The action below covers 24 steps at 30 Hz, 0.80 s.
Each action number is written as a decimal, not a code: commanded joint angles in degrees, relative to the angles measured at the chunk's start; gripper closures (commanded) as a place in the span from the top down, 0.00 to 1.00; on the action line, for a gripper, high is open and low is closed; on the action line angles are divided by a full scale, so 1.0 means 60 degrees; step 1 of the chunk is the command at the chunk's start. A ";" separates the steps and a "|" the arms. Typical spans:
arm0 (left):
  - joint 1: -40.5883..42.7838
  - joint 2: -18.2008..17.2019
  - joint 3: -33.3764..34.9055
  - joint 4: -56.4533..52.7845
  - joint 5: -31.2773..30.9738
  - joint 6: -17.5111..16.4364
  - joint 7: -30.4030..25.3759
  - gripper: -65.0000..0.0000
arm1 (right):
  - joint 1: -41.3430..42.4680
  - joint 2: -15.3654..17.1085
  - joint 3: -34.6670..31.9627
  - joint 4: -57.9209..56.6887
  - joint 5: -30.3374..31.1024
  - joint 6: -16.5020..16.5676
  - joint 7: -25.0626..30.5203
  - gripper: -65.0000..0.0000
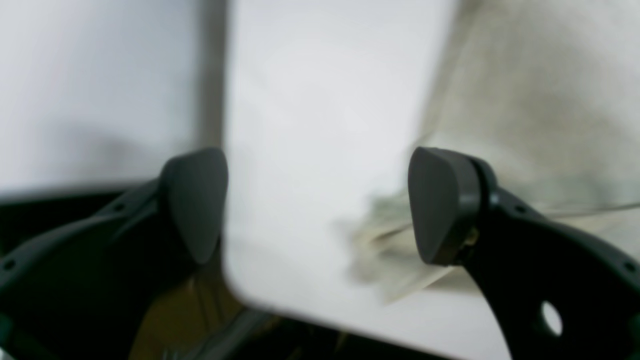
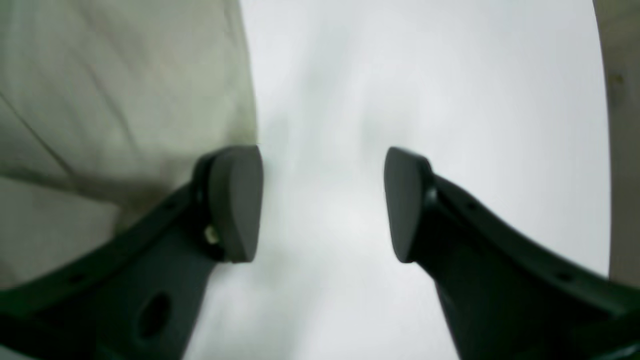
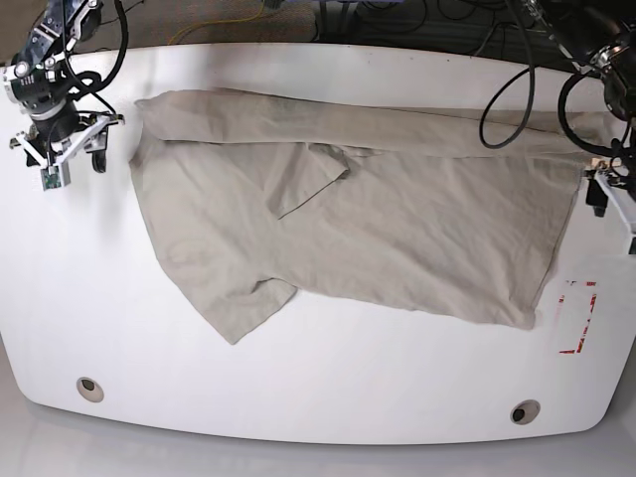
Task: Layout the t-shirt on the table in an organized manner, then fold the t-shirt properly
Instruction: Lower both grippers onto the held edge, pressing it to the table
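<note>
The beige t-shirt point(image 3: 338, 224) lies spread across the middle of the white table point(image 3: 318, 397), wrinkled, with its top edge folded over and a sleeve point(image 3: 243, 303) pointing toward the front left. My right gripper point(image 3: 72, 154) hovers just off the shirt's left end. In the right wrist view it point(image 2: 322, 202) is open over bare table, with the cloth point(image 2: 100, 90) beside its left finger. My left gripper point(image 3: 604, 194) is at the shirt's right end. In the left wrist view it point(image 1: 317, 205) is wide open and empty, the shirt point(image 1: 540, 100) behind its right finger point(image 1: 440, 205).
A red dashed rectangle mark point(image 3: 579, 316) is on the table near the shirt's right hem. Two round grey holes point(image 3: 89, 388) point(image 3: 524, 411) sit near the front edge. Cables run behind the table's back edge point(image 3: 397, 20). The table's rounded edge point(image 1: 260, 300) shows below the left gripper.
</note>
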 commanded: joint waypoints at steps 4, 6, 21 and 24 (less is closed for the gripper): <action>-0.0205 0.0435 0.1013 -0.0101 0.0946 0.0023 -0.0803 0.82 | 0.0508 0.0116 -0.1020 -0.0198 0.0069 -0.0016 0.0121 0.32; -0.0161 0.0611 0.1276 -0.0116 0.1239 0.0023 -0.1140 0.80 | 0.0596 0.0116 -0.1372 -0.0418 0.0069 -0.0016 0.0121 0.24; -0.0058 0.1358 0.1511 -0.1654 0.2573 0.0023 -0.2019 0.00 | 0.1328 0.0116 -0.2280 -0.3114 0.0039 -0.0016 0.0136 0.04; 0.0000 0.1344 0.1511 -0.1698 0.2573 0.0023 -0.2019 0.01 | 0.1402 0.0160 -0.2280 -0.3480 0.0039 -0.0016 0.0136 0.04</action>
